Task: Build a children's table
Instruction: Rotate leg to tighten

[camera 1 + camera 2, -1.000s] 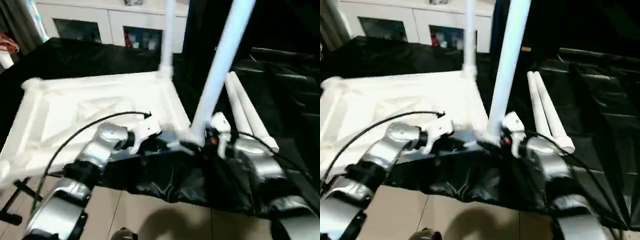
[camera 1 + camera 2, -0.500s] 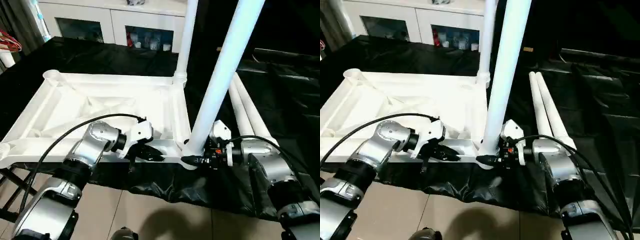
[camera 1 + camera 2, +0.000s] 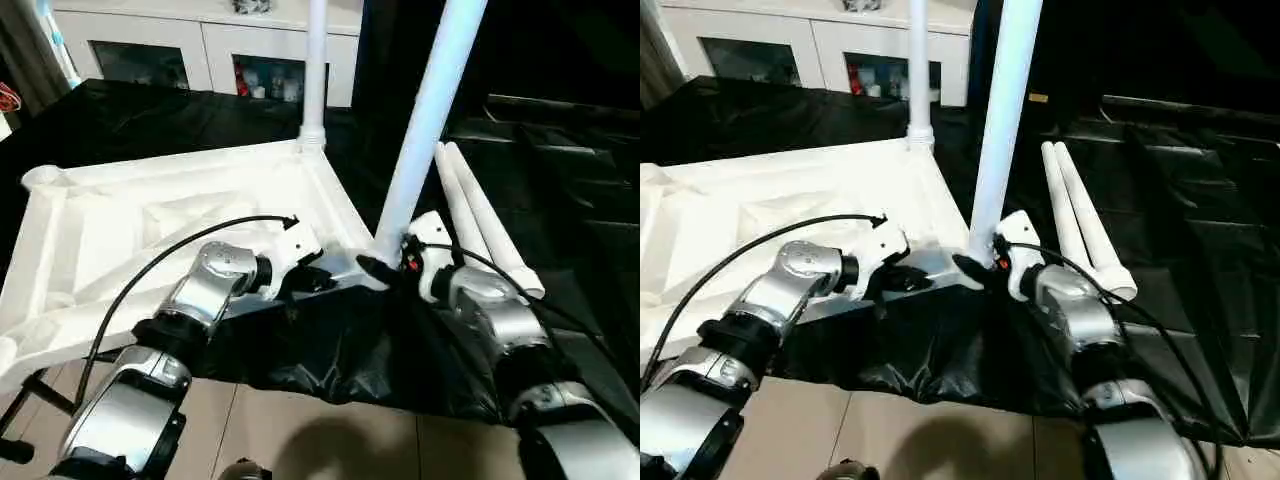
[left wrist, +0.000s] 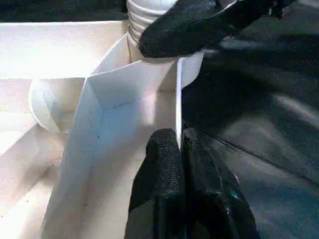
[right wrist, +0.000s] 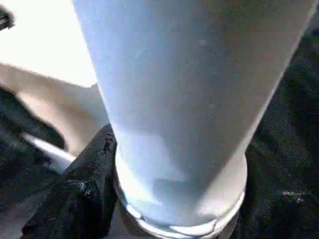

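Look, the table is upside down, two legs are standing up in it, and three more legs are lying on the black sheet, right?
Almost. Just two spare legs lie on the black sheet, not three; the right eye view shows them side by side. The tabletop is upside down, with two legs standing in it.

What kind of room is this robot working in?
Probably a home-like room or a lab dressed as one: a white cabinet with glass doors stands behind, the floor is tiled, and black sheeting covers the work surface under the table top.
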You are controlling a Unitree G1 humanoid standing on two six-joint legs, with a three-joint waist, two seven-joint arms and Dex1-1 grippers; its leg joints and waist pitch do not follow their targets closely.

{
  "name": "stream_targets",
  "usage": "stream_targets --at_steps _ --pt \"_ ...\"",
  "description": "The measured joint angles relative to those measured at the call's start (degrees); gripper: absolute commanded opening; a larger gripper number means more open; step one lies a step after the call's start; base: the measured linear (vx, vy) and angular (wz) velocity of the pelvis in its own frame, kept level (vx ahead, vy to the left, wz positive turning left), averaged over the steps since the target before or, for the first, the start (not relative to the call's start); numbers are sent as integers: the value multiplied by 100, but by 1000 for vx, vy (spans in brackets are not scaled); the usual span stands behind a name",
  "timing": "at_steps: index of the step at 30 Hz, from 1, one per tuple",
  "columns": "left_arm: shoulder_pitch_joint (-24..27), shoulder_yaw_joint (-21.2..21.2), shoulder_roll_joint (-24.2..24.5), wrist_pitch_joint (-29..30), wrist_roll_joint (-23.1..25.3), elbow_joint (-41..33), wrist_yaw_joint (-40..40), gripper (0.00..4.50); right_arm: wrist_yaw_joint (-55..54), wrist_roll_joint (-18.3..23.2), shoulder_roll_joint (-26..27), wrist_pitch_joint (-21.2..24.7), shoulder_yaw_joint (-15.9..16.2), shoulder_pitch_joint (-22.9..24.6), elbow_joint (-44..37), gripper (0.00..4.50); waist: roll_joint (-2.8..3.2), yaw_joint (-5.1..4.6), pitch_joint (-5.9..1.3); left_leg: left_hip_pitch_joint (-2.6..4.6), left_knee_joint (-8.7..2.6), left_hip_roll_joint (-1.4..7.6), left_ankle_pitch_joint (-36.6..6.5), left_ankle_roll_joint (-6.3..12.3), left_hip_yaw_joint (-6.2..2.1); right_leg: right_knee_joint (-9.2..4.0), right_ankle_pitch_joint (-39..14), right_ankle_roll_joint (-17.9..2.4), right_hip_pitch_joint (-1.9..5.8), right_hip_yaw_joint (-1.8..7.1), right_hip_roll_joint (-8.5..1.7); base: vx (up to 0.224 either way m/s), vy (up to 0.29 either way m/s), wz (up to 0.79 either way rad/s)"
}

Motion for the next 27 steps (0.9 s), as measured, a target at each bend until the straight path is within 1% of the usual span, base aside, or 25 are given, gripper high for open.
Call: stream_targets --at_steps 1,3,6,10,13,15,18,21,23,24,26,27 --pt "-18 18 -72 66 23 15 169 0 -255 -3 94 -30 -62 -82 125 333 0 -1 0 0 -1 0 0 0 0 0 0 0 0 -1 0 0 0 0" --pt "-67 51 -252 166 81 52 524 0 -843 -52 279 -178 -178 -225 376 353 0 2 0 -3 -3 -1 0 0 0 -6 0 0 -1 -1 -1 0 0 0" --pt "-77 51 -278 174 101 51 572 0 -896 -37 335 -241 -256 -225 405 392 0 4 0 -6 -9 -2 -1 1 1 -17 0 0 -1 -1 -1 0 0 0" --pt "-74 43 -205 111 105 50 413 0 -617 -44 323 -306 -250 -224 431 396 2 3 1 -6 -9 -1 -1 1 1 -16 0 0 -1 -3 -1 0 0 0" --pt "-30 40 -93 39 102 -11 148 0 -143 -43 209 -397 -227 -165 416 396 2 -9 2 -8 -14 -1 -1 2 1 -19 0 1 -2 -5 0 0 0 0" --pt "36 27 -7 -13 89 -104 -36 0 181 -43 109 -437 -139 -125 373 396 2 -11 1 -9 -16 0 -1 2 1 -20 -1 1 -3 -7 0 0 0 0" --pt "136 -34 168 -109 21 -254 -465 0 949 -11 -117 -551 -17 69 180 396 3 18 2 -12 -15 5 -1 2 0 -19 -1 1 -3 -17 0 0 0 0" --pt "179 -92 268 -194 -23 -296 -773 0 1475 9 -266 -561 104 139 74 396 4 22 2 -14 -8 7 0 2 0 -16 -1 1 -2 -19 -1 0 0 0" --pt "203 -161 378 -285 -76 -326 -1079 0 2043 87 -480 -548 238 328 -214 396 3 72 3 -16 -7 8 0 2 0 -19 -1 1 1 -25 -4 0 0 0" --pt "220 -189 480 -328 -114 -362 -1364 0 2462 119 -631 -549 353 450 -422 396 3 93 3 -20 -5 9 0 3 0 -20 -1 1 1 -27 -4 0 0 0" --pt "263 -200 599 -340 -170 -412 -1676 0 2936 142 -757 -547 481 543 -596 396 3 108 3 -19 -4 10 0 3 0 -19 -1 1 1 -27 -4 0 0 0" --pt "267 -228 645 -341 -176 -436 -1807 0 3120 141 -793 -530 540 561 -663 372 3 119 3 -19 -2 11 0 3 -1 -16 -1 1 1 -28 -4 0 0 0"
